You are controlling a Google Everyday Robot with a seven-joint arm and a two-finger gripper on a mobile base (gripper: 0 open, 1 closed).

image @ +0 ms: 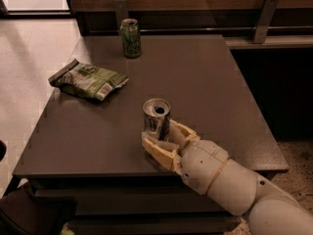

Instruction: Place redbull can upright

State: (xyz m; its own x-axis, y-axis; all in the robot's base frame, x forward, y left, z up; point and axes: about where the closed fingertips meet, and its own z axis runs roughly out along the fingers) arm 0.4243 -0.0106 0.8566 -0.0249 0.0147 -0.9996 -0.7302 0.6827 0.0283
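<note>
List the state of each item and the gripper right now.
redbull can: upright on the table, top opened.
green can: upright, far edge.
snack bag: lying flat, crumpled, left side.
gripper: low at the redbull can's base, near front edge.
</note>
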